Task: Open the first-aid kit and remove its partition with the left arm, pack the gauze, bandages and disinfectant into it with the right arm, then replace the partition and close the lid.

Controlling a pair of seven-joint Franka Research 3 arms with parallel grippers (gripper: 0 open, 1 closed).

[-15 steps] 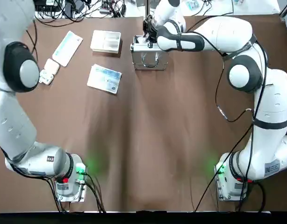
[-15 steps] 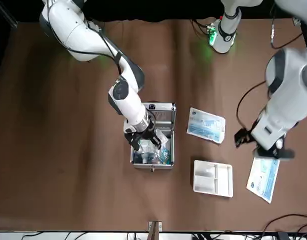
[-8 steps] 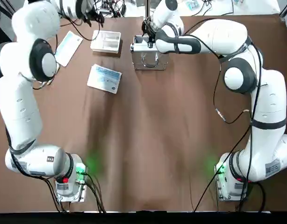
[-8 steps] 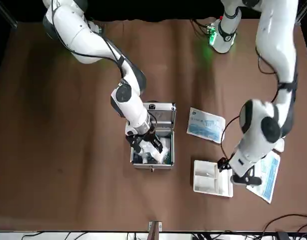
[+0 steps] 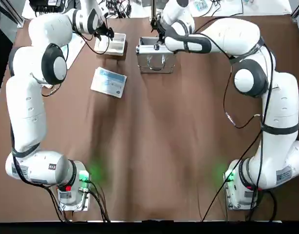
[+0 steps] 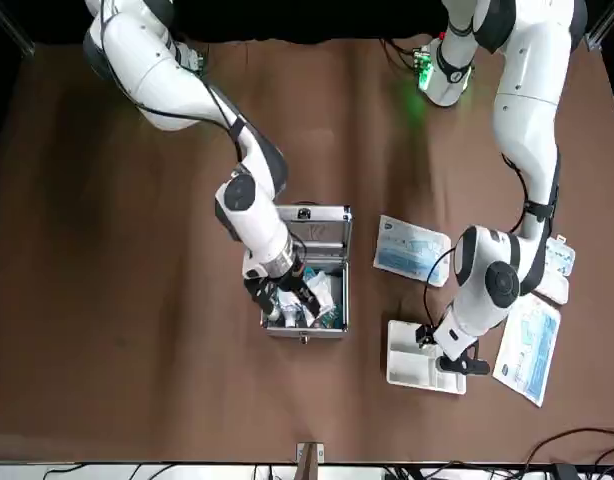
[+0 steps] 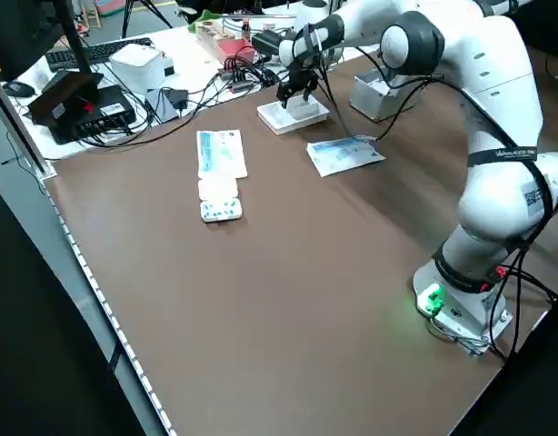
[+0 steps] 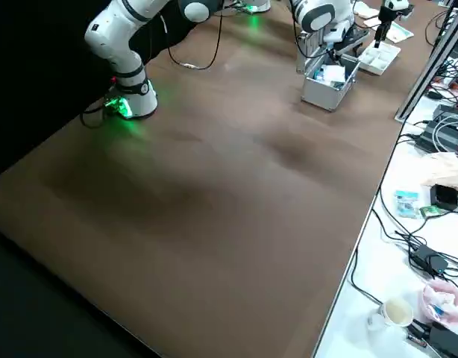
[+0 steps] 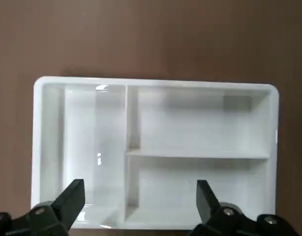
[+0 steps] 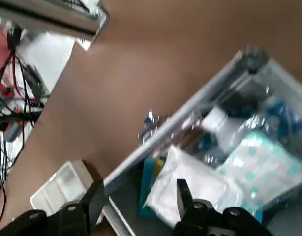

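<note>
The left gripper [image 9: 141,206] was poised over the tray [image 9: 200,157], spread wide, gripping nothing; the right [image 10: 141,209] was parted, empty, above the case [image 10: 136,157]; packets [image 10: 190,184] could be snagged by lowered fingertips.

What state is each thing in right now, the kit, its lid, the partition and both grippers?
First-aid kit: open, packed items inside.
Lid: raised, swung back.
Partition: out of the kit, flat on the table, compartments up.
Left gripper: open, above the partition.
Right gripper: open, over the kit.
</note>
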